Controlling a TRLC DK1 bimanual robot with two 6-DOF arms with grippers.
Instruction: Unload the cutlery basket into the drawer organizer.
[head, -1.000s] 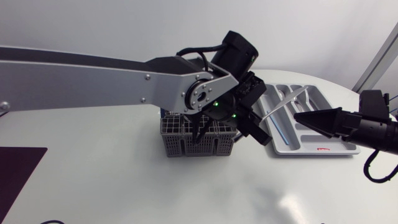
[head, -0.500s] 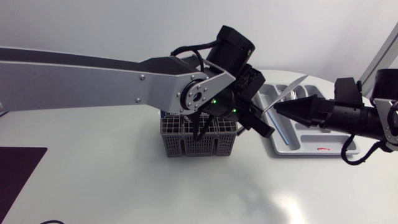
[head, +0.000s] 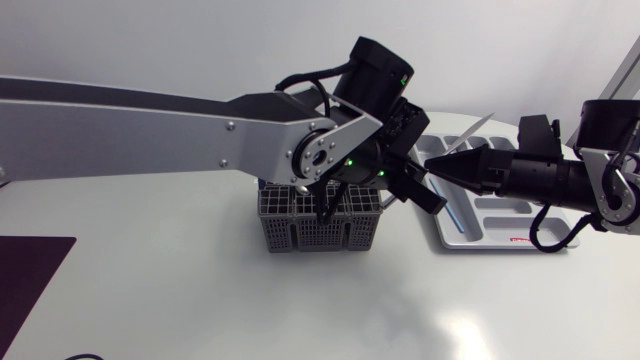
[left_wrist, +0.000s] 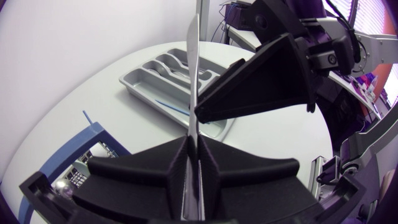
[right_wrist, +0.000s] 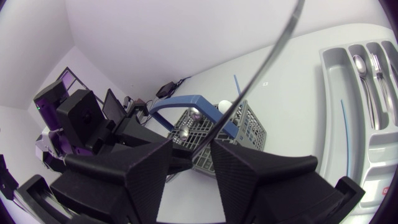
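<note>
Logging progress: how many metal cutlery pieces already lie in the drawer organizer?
2. A spoon and a fork lie in neighbouring narrow compartments of the drawer organizer. The right arm covers part of it in the head view, so more may be hidden.

Silver-grey left arm (head: 150, 125), black joints, green lights; matte black right hand (head: 432, 164).

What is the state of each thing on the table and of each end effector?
knife, held off the table
left end effector, shut on the knife
right end effector, open, straddling the knife
cutlery basket, upright, cutlery inside
drawer organizer, partly filled
</note>
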